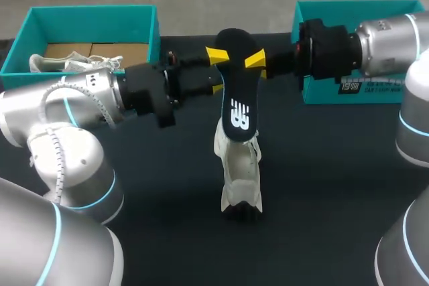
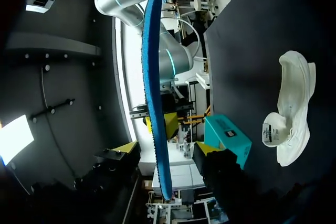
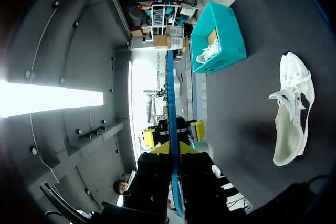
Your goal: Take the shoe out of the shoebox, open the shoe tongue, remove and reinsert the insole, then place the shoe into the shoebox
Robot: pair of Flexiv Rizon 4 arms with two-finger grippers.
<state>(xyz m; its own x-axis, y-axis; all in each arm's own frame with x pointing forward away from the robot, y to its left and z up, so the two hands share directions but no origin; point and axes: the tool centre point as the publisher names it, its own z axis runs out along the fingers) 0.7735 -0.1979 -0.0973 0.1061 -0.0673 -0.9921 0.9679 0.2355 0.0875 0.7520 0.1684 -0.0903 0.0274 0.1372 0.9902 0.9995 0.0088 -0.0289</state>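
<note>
Far left on the counter [image 1: 154, 192] sits the teal shoebox [image 1: 40, 15] with a second white shoe [image 1: 67, 63] still in it. My left tool [image 1: 216, 72] is spread wide around the black insole [image 1: 236, 98], and from its wrist cam neither finger looks like it's touching. The insole's level in the air mid-counter, and the white shoe [image 1: 240, 179] lies on the counter right below it, outside the box. My right tool [image 1: 257, 63] is pinched tight on the insole's other edge. Past that there's another teal box [image 1: 335, 88].
</note>
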